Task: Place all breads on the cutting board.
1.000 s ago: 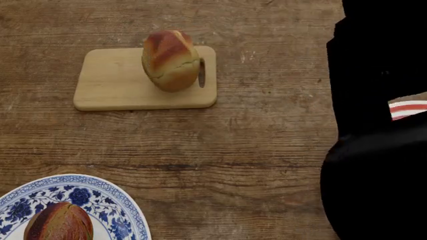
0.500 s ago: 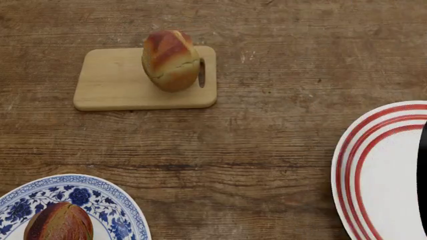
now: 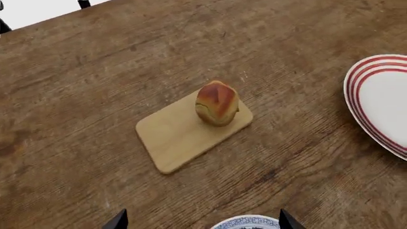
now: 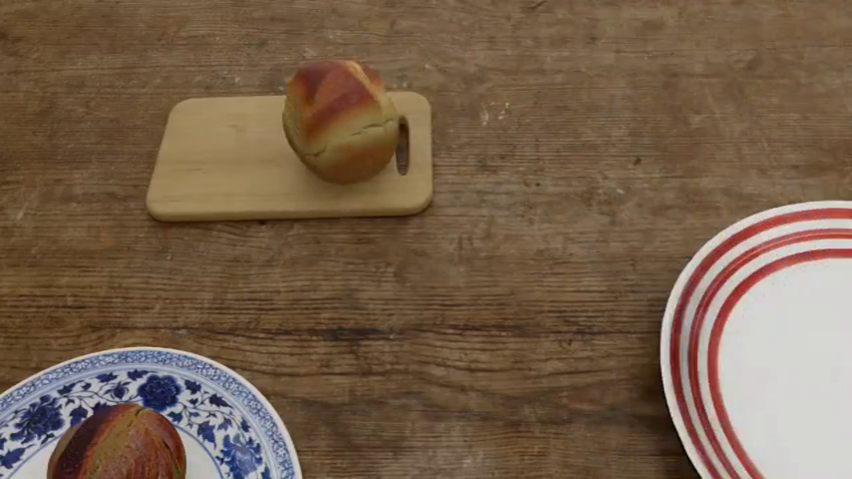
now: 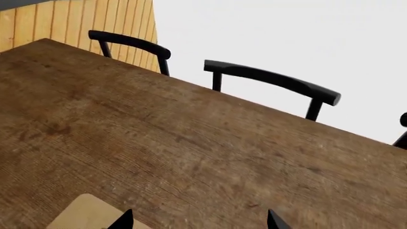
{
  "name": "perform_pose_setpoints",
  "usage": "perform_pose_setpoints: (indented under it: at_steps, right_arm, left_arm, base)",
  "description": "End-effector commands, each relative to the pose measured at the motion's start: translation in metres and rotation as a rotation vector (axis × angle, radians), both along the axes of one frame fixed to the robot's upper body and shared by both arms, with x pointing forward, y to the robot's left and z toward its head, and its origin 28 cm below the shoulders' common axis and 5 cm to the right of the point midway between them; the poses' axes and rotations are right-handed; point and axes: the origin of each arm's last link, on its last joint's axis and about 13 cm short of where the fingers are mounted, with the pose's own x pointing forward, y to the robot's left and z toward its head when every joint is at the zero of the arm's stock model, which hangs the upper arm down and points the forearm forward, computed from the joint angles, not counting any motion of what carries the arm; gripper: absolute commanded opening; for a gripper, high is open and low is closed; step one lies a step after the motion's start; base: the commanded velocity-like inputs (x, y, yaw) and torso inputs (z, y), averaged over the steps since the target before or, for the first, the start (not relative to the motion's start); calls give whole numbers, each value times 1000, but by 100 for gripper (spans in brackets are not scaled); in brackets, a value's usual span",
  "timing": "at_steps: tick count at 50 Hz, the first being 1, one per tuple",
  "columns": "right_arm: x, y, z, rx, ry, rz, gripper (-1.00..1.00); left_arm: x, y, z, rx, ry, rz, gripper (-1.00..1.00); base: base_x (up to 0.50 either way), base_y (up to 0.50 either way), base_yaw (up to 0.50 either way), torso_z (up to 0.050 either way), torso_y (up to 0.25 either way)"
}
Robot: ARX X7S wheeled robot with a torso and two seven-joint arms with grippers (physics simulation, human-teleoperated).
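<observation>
We judge the main risk to lie with the golden-tan loaf (image 4: 339,120), which stands on end on the cutting board (image 4: 226,165) in the upper left of the head frame, beside the handle slot; a careless set-down of the second bread could topple it off the board. The dark roll (image 4: 118,446) sits on the blue patterned plate (image 4: 226,399) at the lower left, off the board, so the task is half done. The red-ringed plate (image 4: 719,299) at the right edge holds nothing visible. Each wrist view shows the left hand (image 3: 198,220) and right hand (image 5: 198,218) spread wide, fingertips apart, holding nothing, above the table (image 4: 533,279).
</observation>
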Motion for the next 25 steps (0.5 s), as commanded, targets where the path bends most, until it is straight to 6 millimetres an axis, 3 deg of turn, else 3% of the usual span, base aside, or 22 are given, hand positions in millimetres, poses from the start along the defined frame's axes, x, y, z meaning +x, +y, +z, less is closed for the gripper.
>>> perform_pose_setpoints:
  at_steps: [1, 25]
  right_arm:
    - [0, -2, -1, -1, 5, -11, 100]
    - [3, -6, -3, -9, 2, -25, 100]
  left_arm:
    - [-3, -6, -3, 104, 123, -21, 100]
    - [9, -28, -48, 147, 289, -155, 100]
  base:
    - [0, 0, 0, 0, 0]
    - [0, 0, 0, 0, 0]
